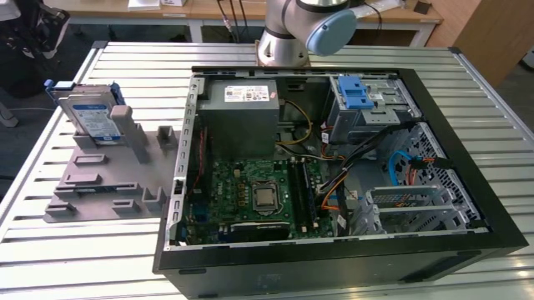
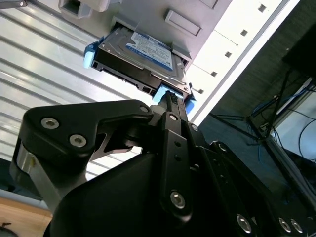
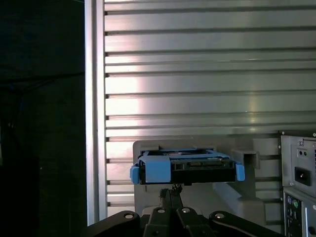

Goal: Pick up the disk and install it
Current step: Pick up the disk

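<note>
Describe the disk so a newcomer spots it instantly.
On the exterior view's left of the open computer case sits a grey fixture. The disk stands at its far end: a silver slab with blue-and-white label and blue carrier, where all around it is plain grey.

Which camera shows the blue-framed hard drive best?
The second wrist view: the disk is close, its label and side plain. The first wrist view shows its end; the exterior view shows the disk standing in a grey holder.

In the exterior view, bare counter lay open at seven o'clock of the open case. At ten o'clock, a post of the grey fixture stood before the disk (its top edge stood free).
</note>
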`<state>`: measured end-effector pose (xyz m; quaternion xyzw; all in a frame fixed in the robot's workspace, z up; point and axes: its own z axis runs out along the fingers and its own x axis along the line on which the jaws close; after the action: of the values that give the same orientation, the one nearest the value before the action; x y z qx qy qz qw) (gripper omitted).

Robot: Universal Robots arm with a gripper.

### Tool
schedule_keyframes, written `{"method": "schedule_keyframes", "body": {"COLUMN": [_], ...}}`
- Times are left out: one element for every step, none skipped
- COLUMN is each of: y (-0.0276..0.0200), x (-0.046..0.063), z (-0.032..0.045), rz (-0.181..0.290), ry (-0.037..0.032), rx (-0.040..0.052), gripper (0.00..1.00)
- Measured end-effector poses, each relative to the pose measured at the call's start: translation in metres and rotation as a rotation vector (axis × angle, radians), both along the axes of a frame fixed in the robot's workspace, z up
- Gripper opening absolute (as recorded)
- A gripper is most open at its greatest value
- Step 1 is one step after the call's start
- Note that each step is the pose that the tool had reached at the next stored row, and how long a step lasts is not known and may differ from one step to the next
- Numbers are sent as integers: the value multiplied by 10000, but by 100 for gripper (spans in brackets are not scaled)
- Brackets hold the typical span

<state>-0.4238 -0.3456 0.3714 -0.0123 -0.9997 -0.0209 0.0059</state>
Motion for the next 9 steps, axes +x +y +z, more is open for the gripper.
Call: {"method": "schedule_keyframes", "body": {"y": [0,0,0,0,0,0,0,0,0], "x": [0,0,0,0,0,0,0,0,1], "z": [0,-1,-1,0,0,0,0,0,0], "rz": [129,256,371,482,600,705,808,905,994], "ry": [0,-1,-1,0,0,0,-1,0,0], "rx": [0,1,1,0,1,1,1,0,0], "gripper": [11,11,11,11,11,11,11,11,11]}}
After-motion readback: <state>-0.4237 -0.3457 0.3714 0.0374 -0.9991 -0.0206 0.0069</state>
